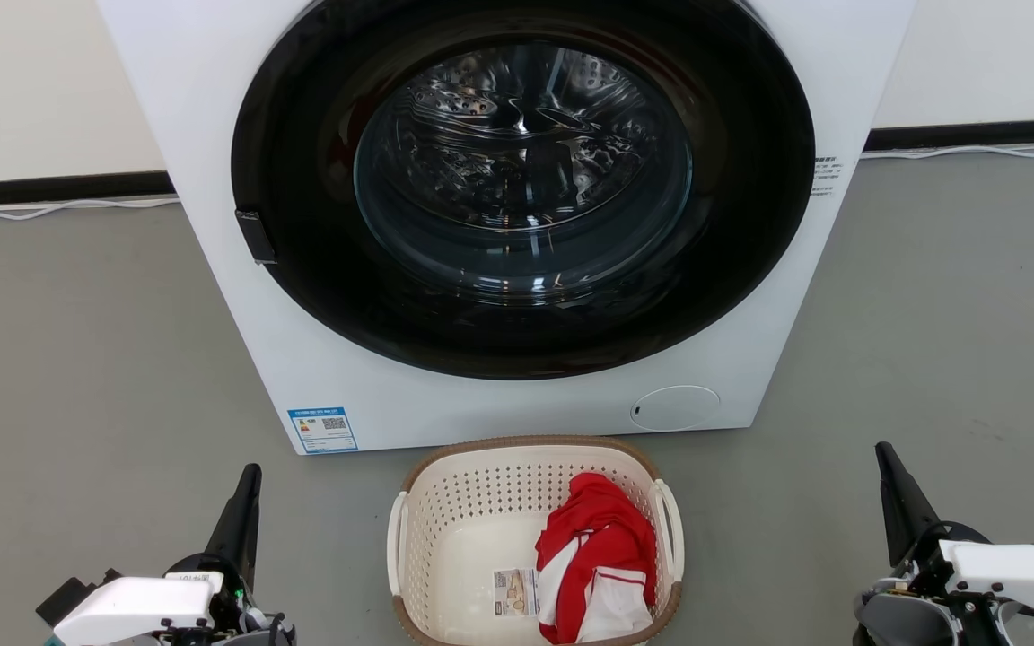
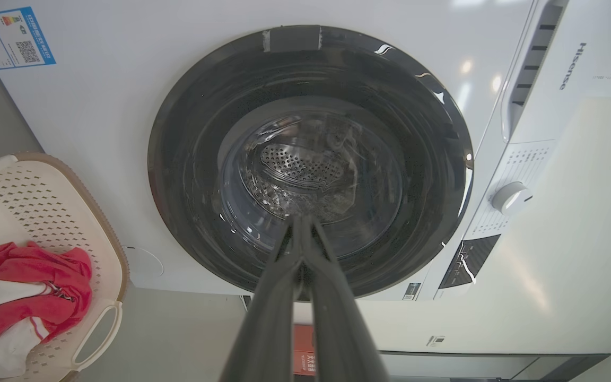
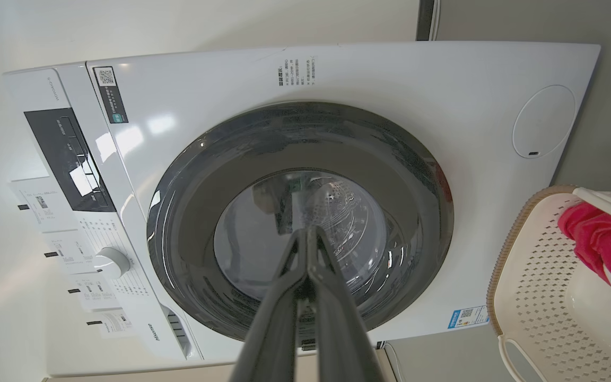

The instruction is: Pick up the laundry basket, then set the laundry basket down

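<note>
Basket [image 1: 481, 502] sits mouth-up, handles [image 1: 394, 538] left and right, long axis unclear.

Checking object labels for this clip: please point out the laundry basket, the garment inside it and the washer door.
laundry basket [image 1: 481, 498]: head view, perforated back wall.
garment [image 1: 602, 525]: head view, red upper fold.
washer door [image 1: 521, 170]: head view, centre of the glass.

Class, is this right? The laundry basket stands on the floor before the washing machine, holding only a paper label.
No. In the head view the laundry basket on the floor before the washing machine holds a paper label and a red and white garment.
</note>
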`<state>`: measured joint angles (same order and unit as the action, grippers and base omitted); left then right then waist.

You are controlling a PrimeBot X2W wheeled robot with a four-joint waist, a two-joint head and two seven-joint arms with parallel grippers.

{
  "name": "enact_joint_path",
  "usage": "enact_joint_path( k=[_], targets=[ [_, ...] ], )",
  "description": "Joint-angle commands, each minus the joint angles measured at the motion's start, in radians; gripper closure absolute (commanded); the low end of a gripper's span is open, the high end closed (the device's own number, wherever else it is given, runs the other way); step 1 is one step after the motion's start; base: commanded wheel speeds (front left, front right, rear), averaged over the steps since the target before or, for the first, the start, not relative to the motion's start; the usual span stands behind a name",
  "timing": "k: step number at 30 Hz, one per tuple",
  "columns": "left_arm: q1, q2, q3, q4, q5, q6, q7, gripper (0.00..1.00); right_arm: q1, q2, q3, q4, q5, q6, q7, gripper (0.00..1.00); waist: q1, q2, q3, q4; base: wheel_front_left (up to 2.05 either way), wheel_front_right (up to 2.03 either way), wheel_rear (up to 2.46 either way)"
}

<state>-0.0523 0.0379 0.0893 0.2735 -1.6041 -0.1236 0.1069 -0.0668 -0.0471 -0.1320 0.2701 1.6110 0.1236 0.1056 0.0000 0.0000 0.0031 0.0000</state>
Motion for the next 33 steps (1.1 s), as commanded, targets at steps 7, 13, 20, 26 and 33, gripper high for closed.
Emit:
enact_joint_path(
  k=[7, 13, 20, 26, 33],
  targets=[
    [-0.056, 0.012, 0.024, -0.029, -0.005, -0.007, 0.006, 1.0, -0.041, -0.003, 0.018, -0.025, -0.002, 0.007, 0.007, 1.0, 0.0, 0.0, 0.0, 0.0, 0.0, 0.0, 0.0],
    [-0.056, 0.012, 0.024, -0.029, -0.005, -0.007, 0.006, 1.0, -0.041, -0.003, 0.018, -0.025, -0.002, 0.007, 0.007, 1.0, 0.0, 0.0, 0.0, 0.0, 0.0, 0.0, 0.0],
    [-0.056, 0.012, 0.024, -0.029, -0.005, -0.007, 0.006, 1.0, -0.041, -0.003, 0.018, -0.025, -0.002, 0.007, 0.007, 1.0, 0.0, 0.0, 0.0, 0.0, 0.0, 0.0, 0.0],
    [-0.056, 0.012, 0.024, -0.029, -0.005, -0.007, 0.006, 1.0, -0.041, -0.003, 0.018, -0.025, -0.002, 0.007, 0.007, 1.0, 0.0, 0.0, 0.0, 0.0, 0.0, 0.0, 0.0],
    [-0.056, 0.012, 0.024, -0.029, -0.005, -0.007, 0.006, 1.0, -0.041, -0.003, 0.018, -0.025, -0.002, 0.007, 0.007, 1.0, 0.0, 0.0, 0.0, 0.0, 0.0, 0.0, 0.0]
  ],
)
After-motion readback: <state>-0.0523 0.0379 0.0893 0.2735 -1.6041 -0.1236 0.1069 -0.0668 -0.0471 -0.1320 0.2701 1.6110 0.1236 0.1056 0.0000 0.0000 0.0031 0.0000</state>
